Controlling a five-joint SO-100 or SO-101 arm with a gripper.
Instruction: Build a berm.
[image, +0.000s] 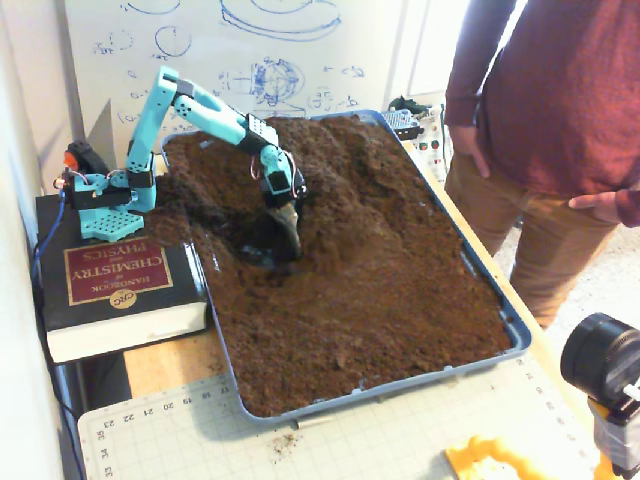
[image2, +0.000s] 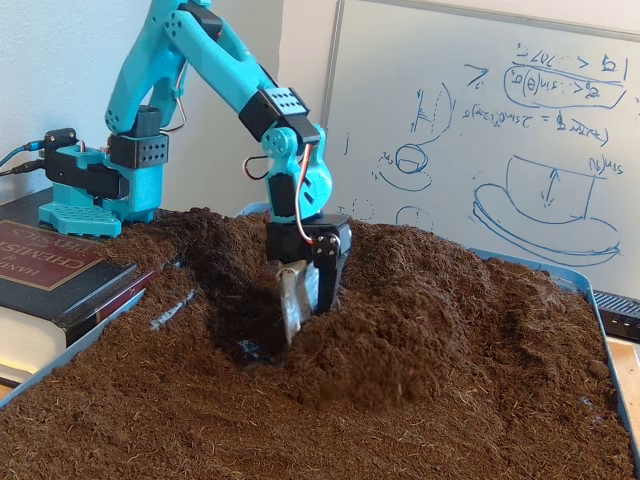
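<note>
The berm (image: 345, 185) is a raised ridge of dark crumbly soil running from the back of the blue tray (image: 385, 392) toward its middle; in the other fixed view the berm (image2: 430, 300) rises at centre. My gripper (image: 288, 238) (image2: 300, 318) points down with its tips sunk in the soil at the berm's left flank. Its metal blade finger (image2: 290, 295) and black finger lie close together, shut, holding nothing I can see. A dark furrow (image2: 235, 325) lies just left of it.
The arm's base (image: 100, 200) stands on a thick book (image: 120, 285) left of the tray. A person (image: 560, 120) stands at the right edge. A whiteboard (image2: 480, 130) is behind. A cutting mat (image: 350, 440) and a camera (image: 605, 365) lie in front.
</note>
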